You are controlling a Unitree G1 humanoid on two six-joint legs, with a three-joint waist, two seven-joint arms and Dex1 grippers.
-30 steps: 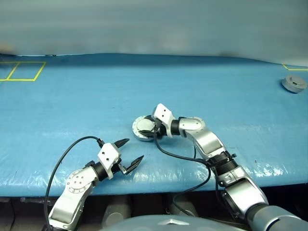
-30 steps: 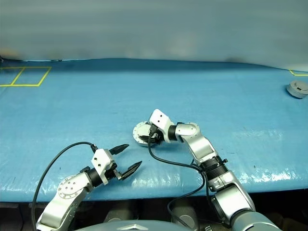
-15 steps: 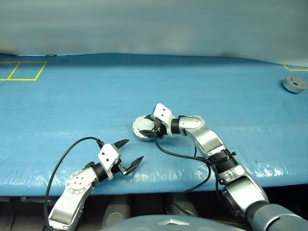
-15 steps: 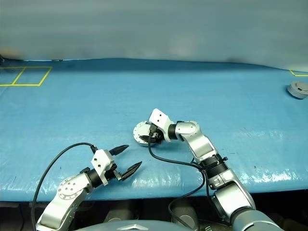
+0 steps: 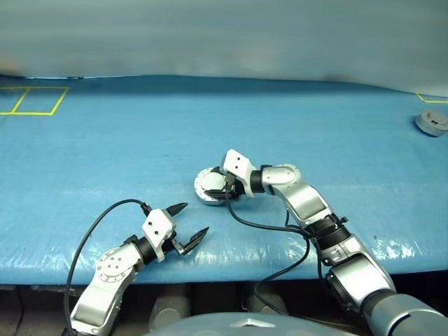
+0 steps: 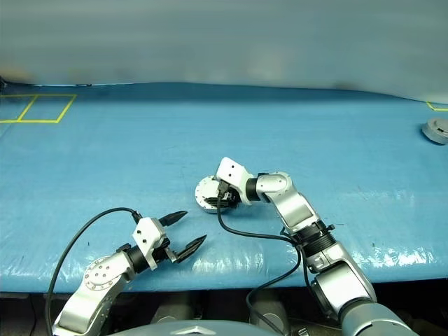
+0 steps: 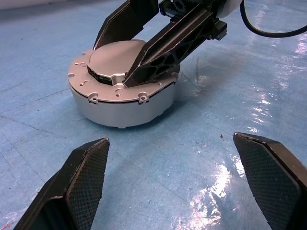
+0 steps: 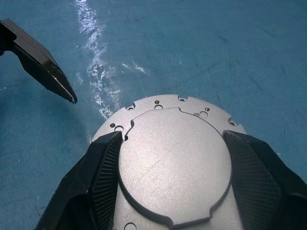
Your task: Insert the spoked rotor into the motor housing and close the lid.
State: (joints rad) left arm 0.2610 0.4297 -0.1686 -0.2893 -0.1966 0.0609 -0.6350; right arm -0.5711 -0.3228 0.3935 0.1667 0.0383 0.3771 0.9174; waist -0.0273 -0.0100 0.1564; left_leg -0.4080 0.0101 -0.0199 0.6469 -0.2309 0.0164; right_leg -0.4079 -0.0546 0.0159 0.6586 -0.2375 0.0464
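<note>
The motor housing (image 7: 123, 111) sits mid-table as a grey puck, and the lid (image 7: 111, 56) lies on top with its plain smooth face up. My right gripper (image 5: 218, 185) reaches in from the right and is shut on the lid's raised centre (image 8: 172, 165), one finger on each side. My left gripper (image 5: 196, 218) hovers open and empty near the table's front edge, short of the housing. The spoked rotor is hidden.
A blue sheet (image 5: 126, 147) covers the table. A small grey round part (image 5: 432, 121) lies at the far right edge. Yellow tape squares (image 5: 31, 100) mark the far left corner. A black cable (image 5: 91, 227) loops by my left arm.
My right wrist has kept still and its fingers stay on the lid. The left arm and the housing have not moved.
</note>
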